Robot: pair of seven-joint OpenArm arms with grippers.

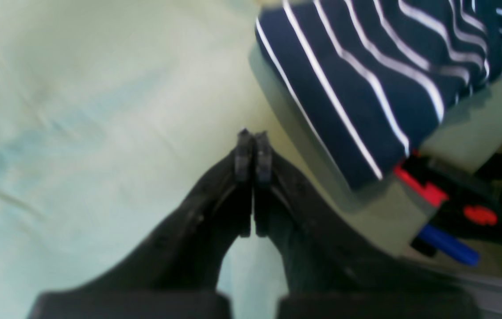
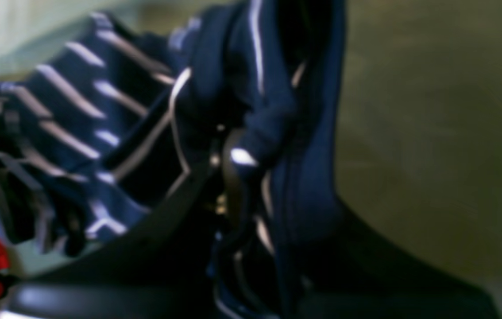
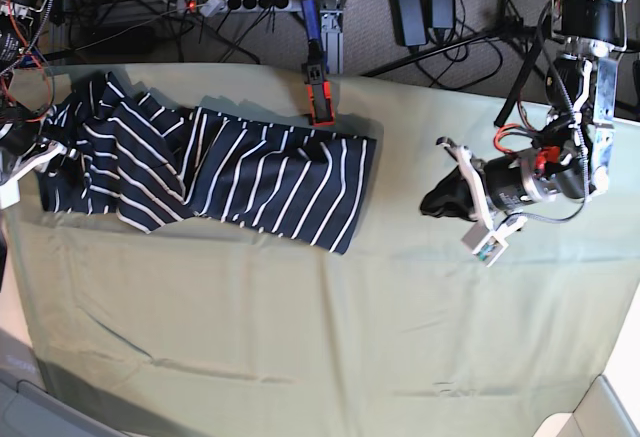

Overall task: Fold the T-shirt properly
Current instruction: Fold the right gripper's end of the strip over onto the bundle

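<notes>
Olive-green table cloth (image 3: 300,327): covers the whole work surface, wrinkled, front corners cut off by the frame. T-shirt (image 3: 210,167): navy with thin white stripes, lying bunched and partly folded, well apart from the left jaws; its far end is gathered up inside the right jaws. Left gripper (image 1: 253,155): jaws pressed together on nothing, hovering over bare cloth, shirt hem just beyond and to one side. Right gripper (image 2: 229,173): jaws clamped on a fold of striped fabric; fingertips buried in cloth and blurred. Red-and-black clamp (image 3: 320,97): at the table's far edge, partly hidden.
</notes>
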